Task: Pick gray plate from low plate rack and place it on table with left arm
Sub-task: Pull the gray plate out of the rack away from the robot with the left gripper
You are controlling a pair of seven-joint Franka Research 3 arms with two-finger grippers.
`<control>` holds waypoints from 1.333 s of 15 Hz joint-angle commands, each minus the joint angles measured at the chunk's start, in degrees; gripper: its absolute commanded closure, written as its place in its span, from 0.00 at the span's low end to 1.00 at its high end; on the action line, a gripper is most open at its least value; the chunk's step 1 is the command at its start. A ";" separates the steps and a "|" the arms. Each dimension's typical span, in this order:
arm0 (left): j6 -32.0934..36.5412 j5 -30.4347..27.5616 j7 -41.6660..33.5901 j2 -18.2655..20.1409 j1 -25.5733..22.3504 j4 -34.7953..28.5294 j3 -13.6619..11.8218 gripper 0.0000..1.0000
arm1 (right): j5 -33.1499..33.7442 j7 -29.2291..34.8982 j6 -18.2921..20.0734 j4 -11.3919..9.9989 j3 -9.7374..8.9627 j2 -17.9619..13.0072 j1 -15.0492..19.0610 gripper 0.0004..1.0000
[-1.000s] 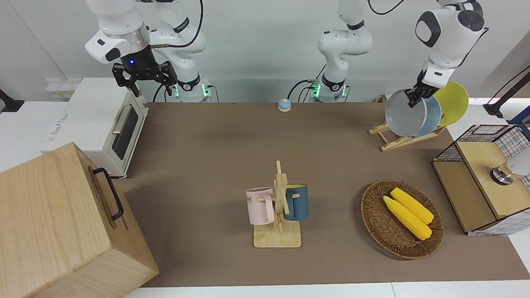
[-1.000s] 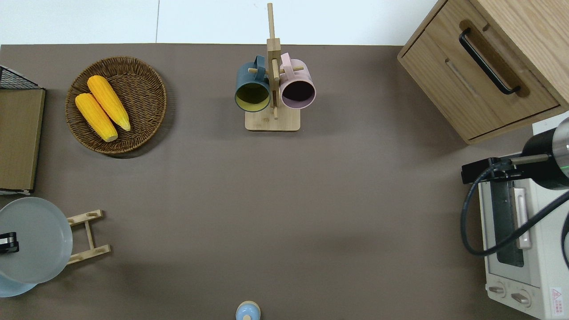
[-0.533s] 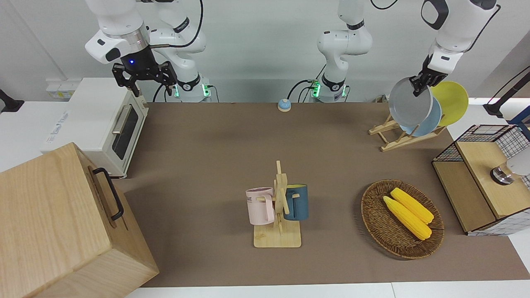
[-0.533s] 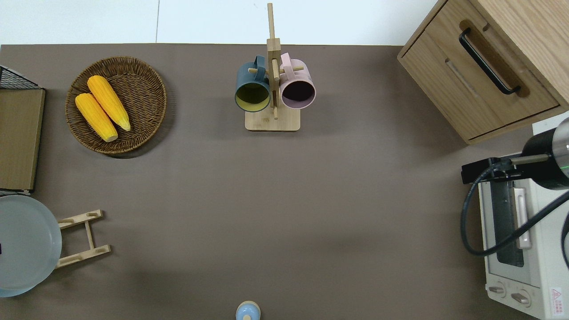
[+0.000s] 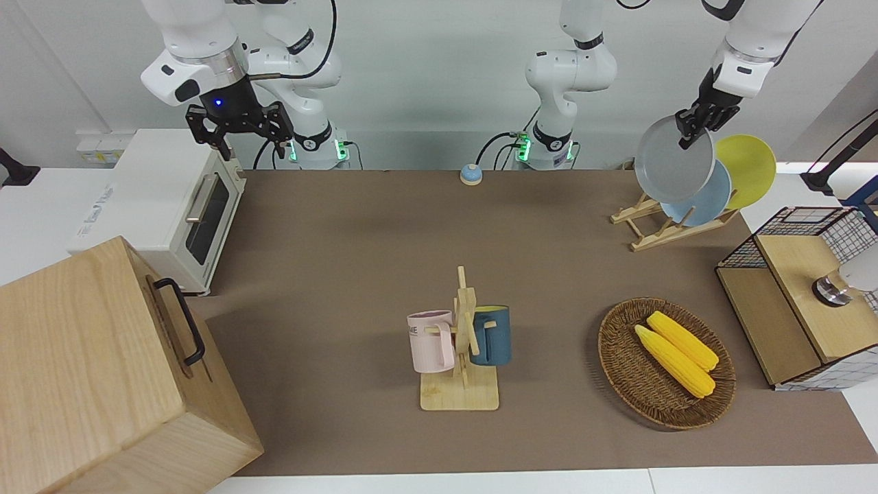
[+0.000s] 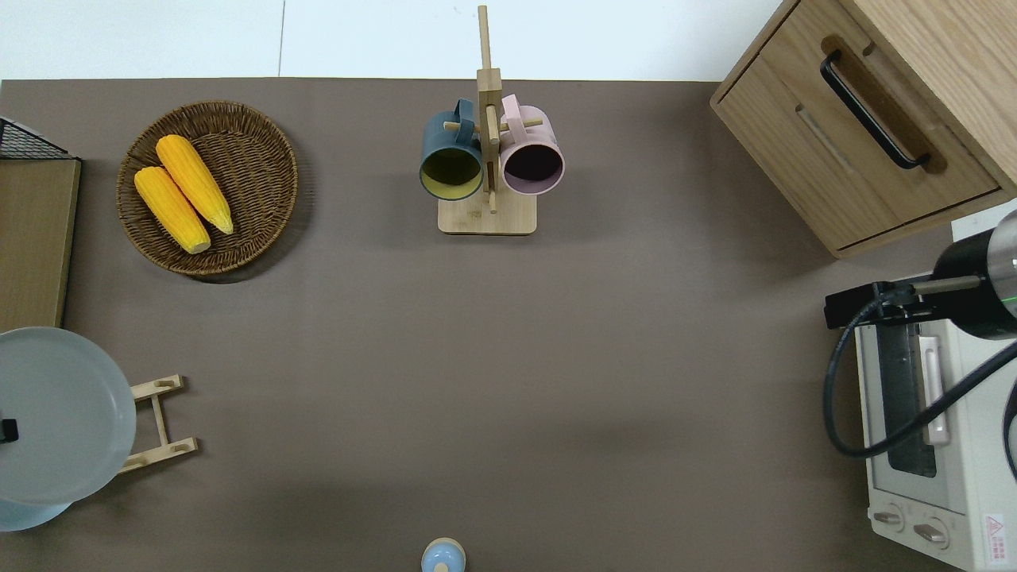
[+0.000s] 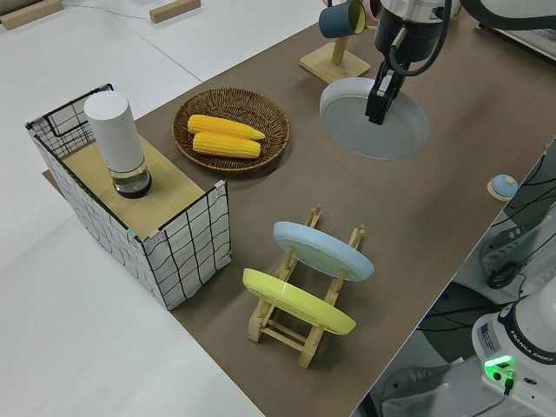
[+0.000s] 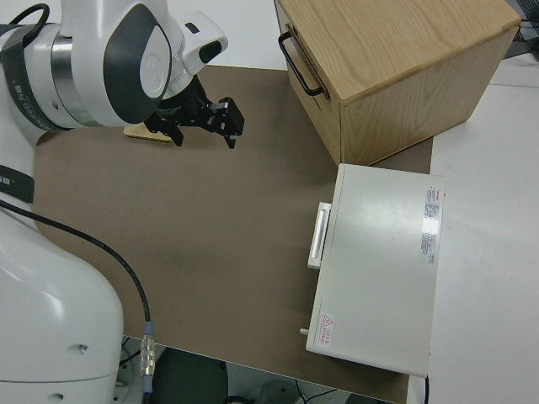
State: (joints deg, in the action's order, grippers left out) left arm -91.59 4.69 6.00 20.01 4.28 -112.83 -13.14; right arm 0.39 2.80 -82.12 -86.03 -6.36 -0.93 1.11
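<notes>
My left gripper (image 5: 691,130) is shut on the rim of the gray plate (image 5: 671,163), holding it tilted in the air. In the overhead view the gray plate (image 6: 63,413) is over the low plate rack (image 6: 159,421), at the left arm's end of the table (image 6: 477,357). The left side view shows the plate (image 7: 382,135) hanging clear of the rack (image 7: 295,328), with my left gripper (image 7: 376,109) at its upper rim. A light blue plate (image 5: 710,202) and a yellow plate (image 5: 751,168) stand in the rack (image 5: 658,233). My right gripper (image 5: 240,134) is open and parked.
A wicker basket (image 5: 621,357) with two corn cobs lies farther from the robots than the rack. A mug stand (image 5: 461,357) stands mid-table. A wire box (image 5: 799,295) with a white cylinder, a wooden cabinet (image 5: 89,370), a toaster oven (image 5: 164,206) and a small blue bell (image 5: 470,174) are also here.
My left gripper has lifted the gray plate up out of the rack, away from the light blue plate. The right arm has not moved.
</notes>
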 commanded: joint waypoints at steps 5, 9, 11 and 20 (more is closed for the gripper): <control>1.32 -10.04 2.62 -4.89 0.65 0.95 0.92 0.90 | -1.09 0.54 0.91 0.43 -1.03 -0.12 1.43 0.01; 0.80 -13.74 2.18 -6.64 1.61 -0.98 0.92 0.90 | -1.09 0.54 0.91 0.43 -1.03 -0.12 1.43 0.01; 0.62 -14.44 2.09 -7.08 2.14 -1.60 0.92 0.90 | -1.09 0.54 0.91 0.43 -1.03 -0.12 1.43 0.01; -6.49 -15.59 1.91 -7.70 3.72 -10.47 0.92 0.90 | -1.09 0.54 0.91 0.43 -1.03 -0.12 1.43 0.01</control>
State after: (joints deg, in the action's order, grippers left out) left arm -95.38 -10.19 7.80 11.45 7.22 -120.25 -11.64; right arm 0.38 2.80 -82.12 -86.03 -6.36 -0.93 1.11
